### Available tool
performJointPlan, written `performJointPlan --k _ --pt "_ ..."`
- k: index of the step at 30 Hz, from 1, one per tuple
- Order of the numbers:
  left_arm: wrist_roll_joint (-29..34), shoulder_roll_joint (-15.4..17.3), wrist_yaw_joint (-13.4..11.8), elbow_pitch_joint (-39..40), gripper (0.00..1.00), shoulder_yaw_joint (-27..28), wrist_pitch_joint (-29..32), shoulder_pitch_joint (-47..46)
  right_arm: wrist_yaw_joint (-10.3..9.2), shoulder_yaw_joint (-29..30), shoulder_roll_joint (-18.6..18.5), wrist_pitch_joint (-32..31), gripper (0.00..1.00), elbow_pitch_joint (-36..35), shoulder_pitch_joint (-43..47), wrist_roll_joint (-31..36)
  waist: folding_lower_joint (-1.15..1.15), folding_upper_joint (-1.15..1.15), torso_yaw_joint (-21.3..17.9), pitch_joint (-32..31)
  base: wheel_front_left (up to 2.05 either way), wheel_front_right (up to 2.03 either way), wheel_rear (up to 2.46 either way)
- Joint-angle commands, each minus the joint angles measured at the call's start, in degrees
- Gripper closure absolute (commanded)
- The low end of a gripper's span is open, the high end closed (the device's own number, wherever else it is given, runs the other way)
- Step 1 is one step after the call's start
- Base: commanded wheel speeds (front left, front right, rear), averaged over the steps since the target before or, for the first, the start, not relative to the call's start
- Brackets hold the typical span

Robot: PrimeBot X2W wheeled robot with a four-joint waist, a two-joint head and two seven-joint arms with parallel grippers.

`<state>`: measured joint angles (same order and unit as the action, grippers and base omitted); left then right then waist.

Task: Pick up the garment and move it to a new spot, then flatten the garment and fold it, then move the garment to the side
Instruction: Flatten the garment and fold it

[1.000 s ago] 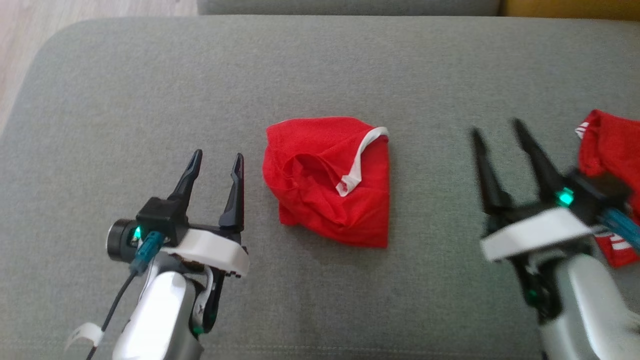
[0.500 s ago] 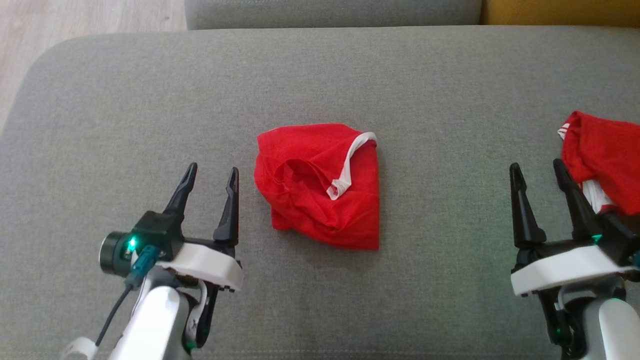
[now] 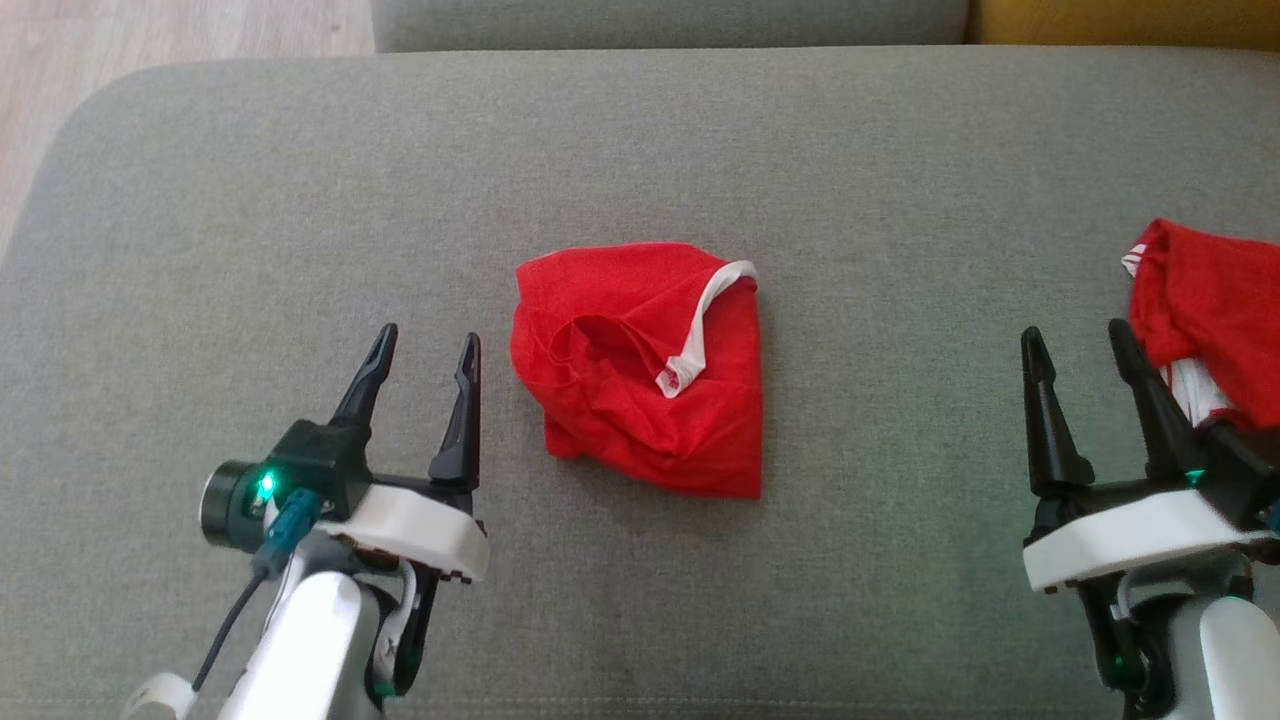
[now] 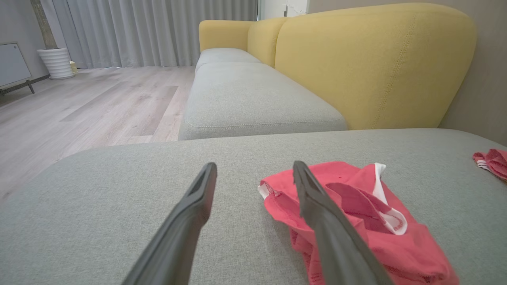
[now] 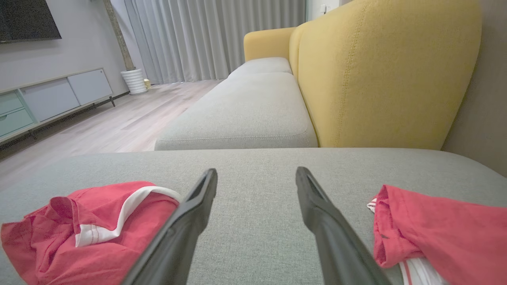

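The grey sofa cushion spans the head view; the crumpled red garment, white trim showing, lies at its middle; a second red garment sits at the right edge; the left gripper hovers just left of the middle garment, fingers spread, empty; the right gripper, equally spread and empty, is beside the second.

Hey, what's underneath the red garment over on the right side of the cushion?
White red-striped fabric peeks out beneath the red garment, which lies on the grey cushion. Whether it is a separate piece or part of that garment is covered.
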<state>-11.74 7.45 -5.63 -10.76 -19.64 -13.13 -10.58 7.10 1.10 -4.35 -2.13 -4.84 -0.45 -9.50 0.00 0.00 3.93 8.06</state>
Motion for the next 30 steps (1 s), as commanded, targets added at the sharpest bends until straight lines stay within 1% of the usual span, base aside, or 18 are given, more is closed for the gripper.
performJointPlan --k 1,2,3,7,10,17,21,26,30 --pt "-0.1 1.3 -0.5 2.2 0.0 1.6 0.0 -1.6 0.39 -1.1 -0.3 -0.2 0.0 -1.8 -1.5 0.6 0.0 0.0 0.2 0.3 0.0 0.0 0.0" --pt "-0.1 1.3 -0.5 2.2 0.0 1.5 0.0 -1.7 0.39 -1.3 -0.4 -0.4 0.62 -1.7 -1.7 0.6 0.0 0.0 0.3 0.4 0.0 0.0 0.0" --pt "-0.1 1.2 -0.5 2.3 0.0 1.5 0.0 -1.9 0.39 -1.5 -0.6 -0.7 1.0 -1.4 -1.9 0.6 0.0 0.0 0.5 0.7 0.0 0.0 0.0" --pt "-0.2 1.0 -0.3 2.3 0.0 1.2 -0.1 -2.6 0.39 -2.9 -1.1 -1.7 1.0 0.2 -3.4 0.3 0.0 0.0 1.3 1.5 0.0 0.0 0.0" --pt "-0.3 0.3 0.0 2.1 0.0 0.5 -0.4 -4.0 0.39 -6.3 -1.3 -2.5 1.0 4.3 -7.3 -0.6 0.0 0.0 3.2 3.3 0.0 0.0 0.0" --pt "-0.7 -1.6 0.4 1.0 0.0 -0.9 -1.2 -7.0 0.39 -15.2 -1.9 -2.2 1.0 16.6 -15.9 -2.9 0.0 0.0 7.7 6.8 0.0 0.0 0.0" --pt "-0.9 -2.5 0.5 0.4 0.0 -1.6 -1.6 -8.1 0.39 -19.7 -2.1 -1.2 1.0 23.7 -19.9 -4.5 0.0 0.0 9.5 8.2 0.0 0.0 0.0" --pt "-1.2 -3.1 0.5 -0.3 0.0 -1.9 -1.8 -8.6 0.39 -24.5 -2.1 0.3 1.0 30.3 -23.2 -7.3 0.0 0.0 10.7 8.7 0.0 0.0 0.0" --pt "-1.3 -3.4 0.5 -0.3 0.0 -1.9 -1.8 -8.9 0.39 -28.0 -2.4 2.1 1.0 32.4 -25.4 -10.0 0.0 0.0 11.1 8.8 0.0 0.0 0.0"
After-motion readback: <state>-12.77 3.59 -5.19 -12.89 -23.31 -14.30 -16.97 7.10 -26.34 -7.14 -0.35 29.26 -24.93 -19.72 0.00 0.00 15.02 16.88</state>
